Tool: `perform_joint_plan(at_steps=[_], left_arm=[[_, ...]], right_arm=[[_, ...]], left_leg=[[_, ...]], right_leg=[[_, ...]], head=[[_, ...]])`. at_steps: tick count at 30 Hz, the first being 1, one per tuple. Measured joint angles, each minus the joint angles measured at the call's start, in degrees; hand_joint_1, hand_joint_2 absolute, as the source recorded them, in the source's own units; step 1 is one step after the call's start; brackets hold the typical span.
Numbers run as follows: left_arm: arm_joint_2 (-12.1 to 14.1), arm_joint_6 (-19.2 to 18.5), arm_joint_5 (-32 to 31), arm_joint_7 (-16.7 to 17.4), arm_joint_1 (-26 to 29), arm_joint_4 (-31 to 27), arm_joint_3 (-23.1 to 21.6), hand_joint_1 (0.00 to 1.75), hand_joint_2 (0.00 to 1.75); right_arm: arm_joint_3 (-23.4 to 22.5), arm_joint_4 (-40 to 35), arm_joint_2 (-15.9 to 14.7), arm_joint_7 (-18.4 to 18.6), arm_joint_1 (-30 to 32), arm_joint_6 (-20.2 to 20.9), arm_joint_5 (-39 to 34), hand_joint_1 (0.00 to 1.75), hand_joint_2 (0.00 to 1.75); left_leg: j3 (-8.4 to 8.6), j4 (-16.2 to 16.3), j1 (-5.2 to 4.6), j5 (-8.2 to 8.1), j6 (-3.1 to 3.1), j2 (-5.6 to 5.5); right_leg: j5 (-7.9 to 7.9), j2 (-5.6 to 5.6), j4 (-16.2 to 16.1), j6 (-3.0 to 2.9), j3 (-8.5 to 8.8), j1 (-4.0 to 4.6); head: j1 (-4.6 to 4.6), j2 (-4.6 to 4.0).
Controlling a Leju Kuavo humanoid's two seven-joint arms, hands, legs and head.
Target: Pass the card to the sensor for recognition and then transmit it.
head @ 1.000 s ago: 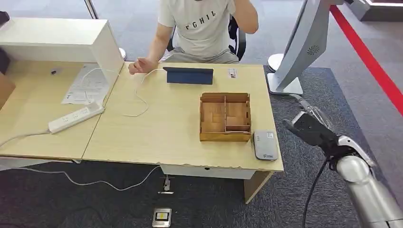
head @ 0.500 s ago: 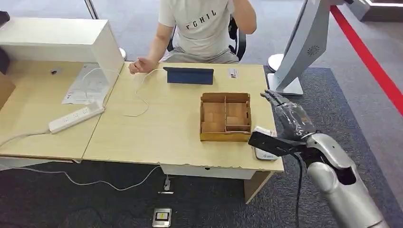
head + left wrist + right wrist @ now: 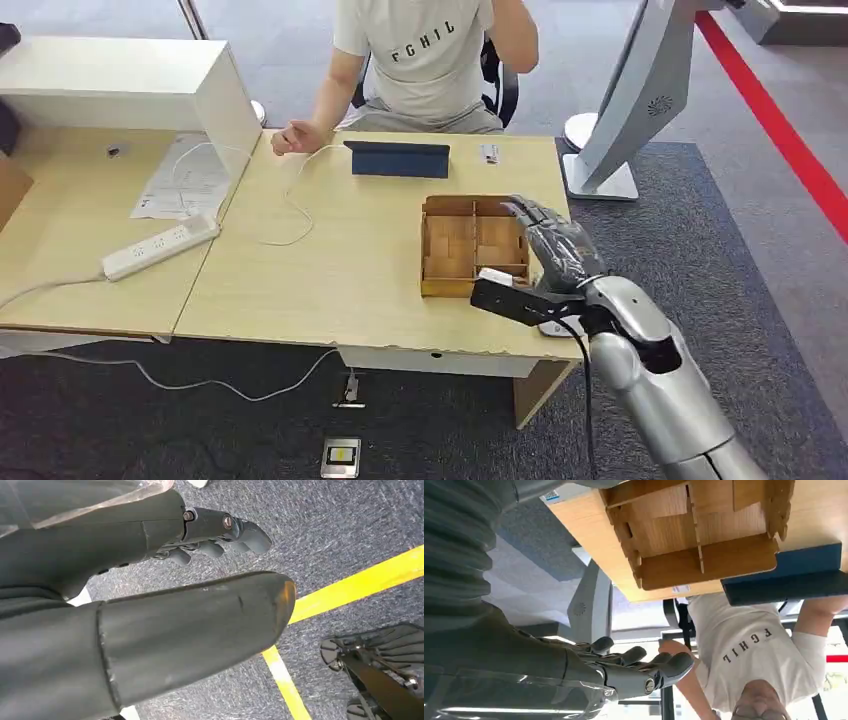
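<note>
We see the right hand (image 3: 548, 262) over the table's (image 3: 330, 270) right front corner, beside the wooden box (image 3: 474, 246), its fingers (image 3: 644, 662) spread and holding nothing. The grey sensor (image 3: 556, 328) lies mostly hidden beneath it. The left hand (image 3: 150, 580) hangs over carpet, its fingers (image 3: 220, 535) loosely curled, empty. We cannot make out the card.

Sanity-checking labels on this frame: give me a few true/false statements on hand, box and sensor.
1. The right hand is above the wooden box's right side. True.
2. The right hand holds a card. False: nothing shows in its grasp; its fingers are spread.
3. The grey sensor lies left of the box. False: it lies at the box's right, mostly hidden by the arm.
4. A person sits across the table. True.
5. The left hand hangs over carpet. True.
</note>
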Motion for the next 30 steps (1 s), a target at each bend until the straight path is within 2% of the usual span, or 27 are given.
perform_joint_plan(at_steps=[18,30], left_arm=[[0.0,0.6,-1.7,-0.6,0.1,0.0,-0.3,0.00,0.00],[0.0,0.7,-2.3,-1.2,0.1,0.0,-0.8,0.00,0.00]], right_arm=[[0.5,5.5,4.0,1.0,1.6,0.9,4.0,0.00,1.75],[0.3,9.8,5.3,-0.6,3.0,-2.2,6.7,0.00,1.75]], left_leg=[[0.00,0.0,0.01,0.00,0.00,0.01],[0.00,0.0,0.01,0.00,0.00,0.02]], right_leg=[[-0.01,0.00,0.0,-0.01,-0.02,0.01],[-0.01,0.00,0.0,-0.01,-0.03,0.01]], head=[[0.02,0.00],[0.02,0.00]])
